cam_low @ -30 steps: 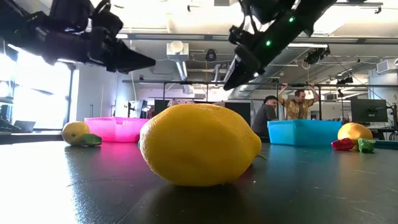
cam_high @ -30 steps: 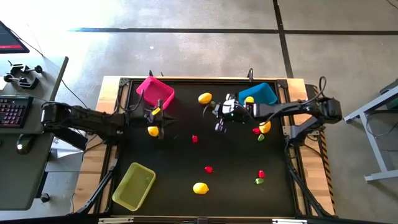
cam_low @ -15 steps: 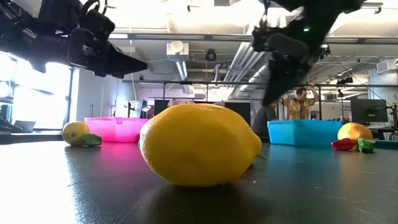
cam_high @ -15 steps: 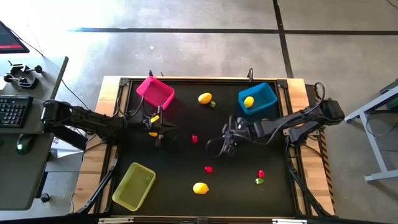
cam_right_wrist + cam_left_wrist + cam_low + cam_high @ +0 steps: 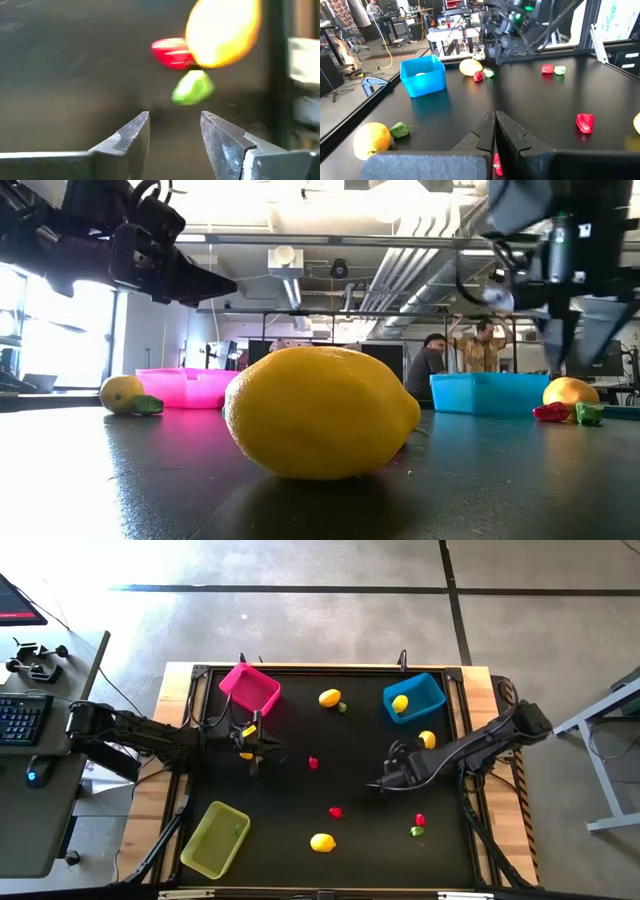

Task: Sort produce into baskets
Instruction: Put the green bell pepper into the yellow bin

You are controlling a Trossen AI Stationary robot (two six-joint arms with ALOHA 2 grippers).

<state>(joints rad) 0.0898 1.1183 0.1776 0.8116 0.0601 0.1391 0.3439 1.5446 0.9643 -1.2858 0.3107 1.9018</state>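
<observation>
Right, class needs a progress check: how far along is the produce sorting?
Done: one yellow lemon-like oval sits in the blue plastic basket. In hand: nothing; the right gripper hangs open, the left gripper is shut beside the bright pink basket. Left: the loose yellow, red and green pieces on the black table.

Dark jointed arms, looped black cables
</observation>
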